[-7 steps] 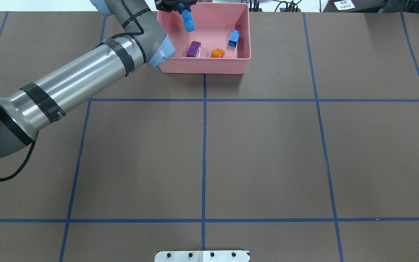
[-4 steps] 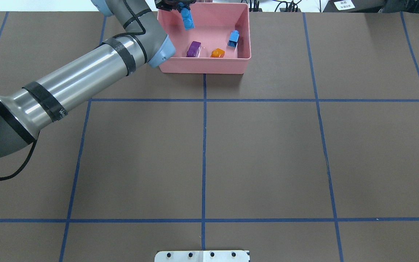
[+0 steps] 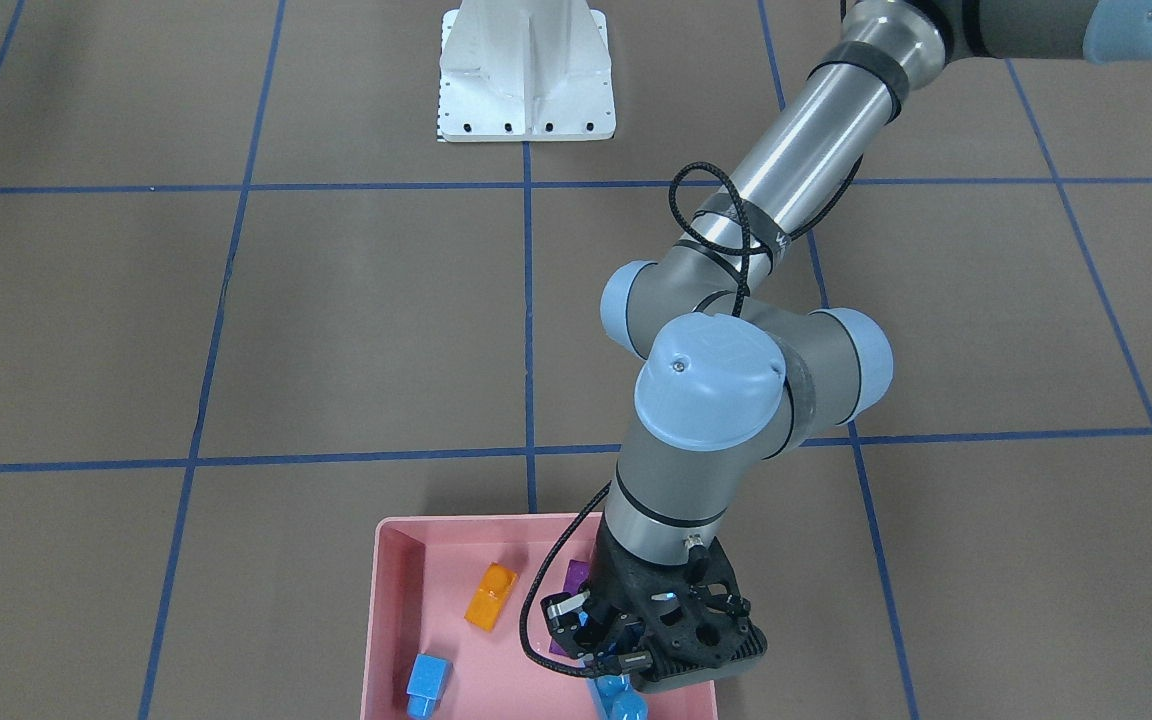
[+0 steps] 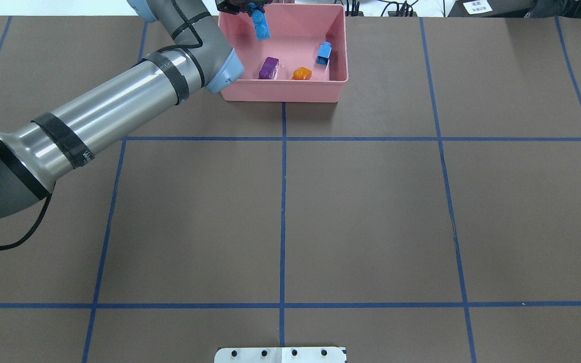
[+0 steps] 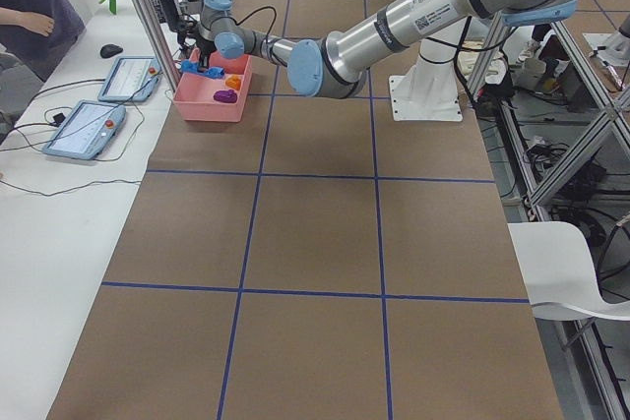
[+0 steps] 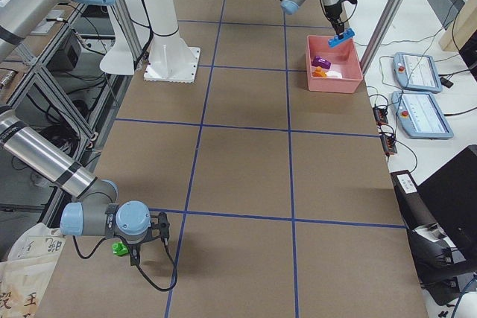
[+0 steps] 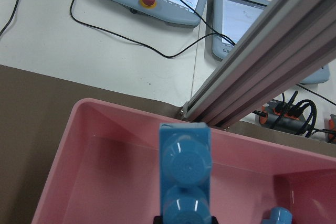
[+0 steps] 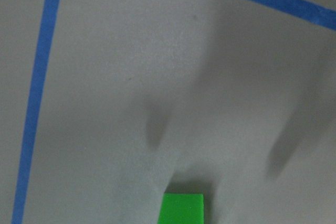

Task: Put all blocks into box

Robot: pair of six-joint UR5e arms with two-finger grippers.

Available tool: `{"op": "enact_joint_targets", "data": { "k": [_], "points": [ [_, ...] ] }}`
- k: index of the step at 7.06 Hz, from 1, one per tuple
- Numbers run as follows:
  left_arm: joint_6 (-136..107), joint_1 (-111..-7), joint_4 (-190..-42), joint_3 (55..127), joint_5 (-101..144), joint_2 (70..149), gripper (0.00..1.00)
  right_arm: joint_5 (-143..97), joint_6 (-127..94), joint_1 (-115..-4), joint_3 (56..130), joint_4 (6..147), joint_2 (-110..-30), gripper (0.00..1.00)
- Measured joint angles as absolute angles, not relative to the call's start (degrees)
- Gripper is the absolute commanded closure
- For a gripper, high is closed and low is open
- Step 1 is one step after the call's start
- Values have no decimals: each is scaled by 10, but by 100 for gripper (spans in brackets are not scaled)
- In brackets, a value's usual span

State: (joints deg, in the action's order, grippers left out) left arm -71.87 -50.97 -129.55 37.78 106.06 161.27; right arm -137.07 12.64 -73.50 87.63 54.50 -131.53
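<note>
We see the left gripper [image 4: 251, 8] clenched on the long light blue brick [image 4: 260, 26], which hangs tilted from its fingers over the far left part of the box [image 4: 285, 99], close to the far wall. In the left wrist view the same brick [image 7: 185, 177] fills the middle, studs toward the camera, with the pink rim [image 7: 73, 124] beyond it. Three bricks lie loose on the box floor: the purple brick [image 4: 269, 68] and the orange brick [image 4: 301, 73] sit near each other by the near wall, and the small light blue brick [image 4: 324, 53] lies by the right wall, apart from both. The green brick [image 6: 117, 248] is well away from the box, on the table [image 6: 238, 169] near the end on the robot's right, just beside the right gripper [image 6: 136, 252]. The right wrist view shows that brick [image 8: 182, 209] at its bottom edge, resting on the brown surface (the fingers themselves are out of that view), and the right gripper is spread wide above the table, but we cannot tell whether it touches the brick.
</note>
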Motion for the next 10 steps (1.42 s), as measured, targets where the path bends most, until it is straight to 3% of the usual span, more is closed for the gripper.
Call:
{"op": "enact_joint_targets", "data": {
  "k": [1, 2, 3, 4, 10],
  "points": [
    [-719, -509, -1295, 378, 1059, 1613, 98, -1375, 127, -734, 872, 545, -1315, 10],
    [-719, -507, -1295, 378, 1054, 1615, 52, -1380, 127, -734, 868, 545, -1315, 40],
    [-719, -503, -1295, 378, 1047, 1616, 25, -1385, 127, -733, 865, 546, -1315, 79],
    [-718, -499, -1295, 379, 1041, 1617, 0, -1388, 126, -733, 864, 546, -1315, 100],
    [-721, -489, -1295, 384, 1023, 1626, 0, -1392, 155, -727, 867, 540, -1316, 100]
  ]
}}
